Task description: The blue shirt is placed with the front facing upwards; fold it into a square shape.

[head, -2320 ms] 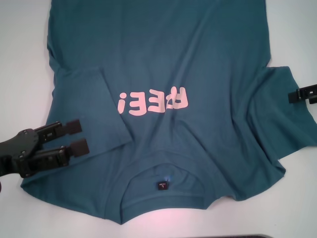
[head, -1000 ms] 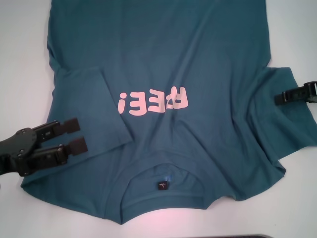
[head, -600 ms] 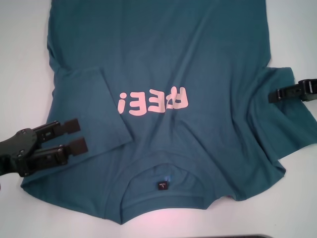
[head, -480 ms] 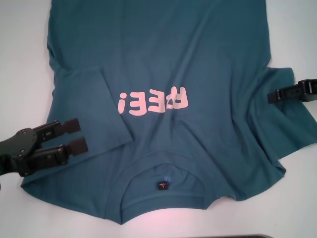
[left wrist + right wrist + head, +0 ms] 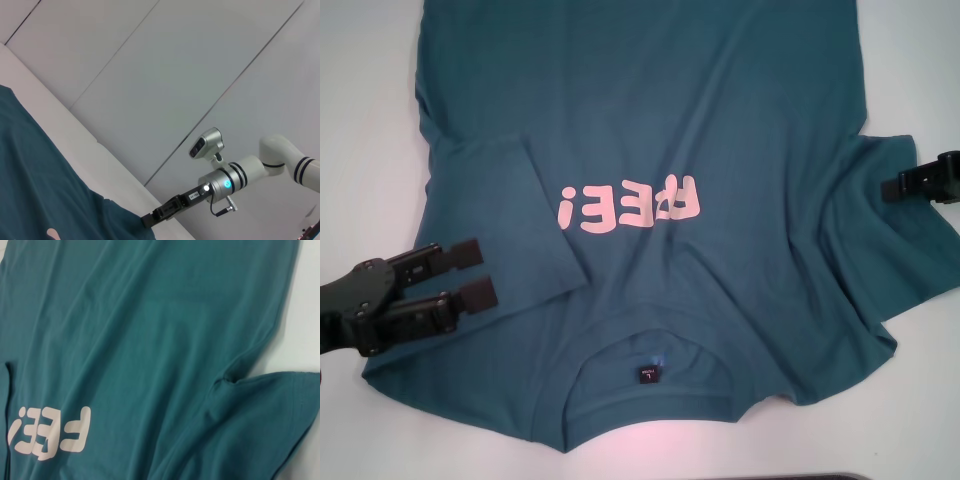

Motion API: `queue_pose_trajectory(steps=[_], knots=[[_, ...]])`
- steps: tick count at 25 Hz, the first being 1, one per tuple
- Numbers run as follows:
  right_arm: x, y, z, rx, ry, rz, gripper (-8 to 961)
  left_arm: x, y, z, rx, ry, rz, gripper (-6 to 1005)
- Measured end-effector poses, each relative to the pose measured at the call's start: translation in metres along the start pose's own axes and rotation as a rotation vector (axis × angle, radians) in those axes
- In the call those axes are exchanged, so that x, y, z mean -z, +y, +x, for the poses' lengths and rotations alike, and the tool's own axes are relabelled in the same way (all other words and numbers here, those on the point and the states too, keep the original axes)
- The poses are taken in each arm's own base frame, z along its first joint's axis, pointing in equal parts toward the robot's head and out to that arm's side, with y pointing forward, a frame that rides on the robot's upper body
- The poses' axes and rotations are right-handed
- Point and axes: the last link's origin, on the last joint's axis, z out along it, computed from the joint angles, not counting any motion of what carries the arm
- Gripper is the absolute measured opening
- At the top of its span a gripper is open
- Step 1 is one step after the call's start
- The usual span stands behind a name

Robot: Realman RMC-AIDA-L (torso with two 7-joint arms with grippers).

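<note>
The blue shirt (image 5: 650, 190) lies face-up on the white bench (image 5: 365, 120), left tool (image 5: 470, 273) open over its folded sleeve, right tool (image 5: 895, 187), state unclear, at the unfolded sleeve, which may bunch if pinched shallowly.
</note>
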Motion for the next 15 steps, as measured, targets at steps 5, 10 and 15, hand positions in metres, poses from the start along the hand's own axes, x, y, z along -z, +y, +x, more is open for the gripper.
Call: queue_pose_trajectory(steps=[5, 10, 15], knots=[[-0.0003, 0.0006, -0.0008, -0.002, 0.002, -0.001, 570, -0.0003, -0.0001, 0.0004, -0.001, 0.0, -0.001, 946], [0.0001, -0.0005, 0.0002, -0.007, 0.007, 0.004, 367, -0.0007, -0.0002, 0.0008, -0.002, -0.001, -0.002, 947], [0.0008, -0.0029, 0.0016, -0.012, 0.008, 0.012, 132, -0.0004, -0.0003, 0.001, -0.003, -0.001, -0.001, 946]])
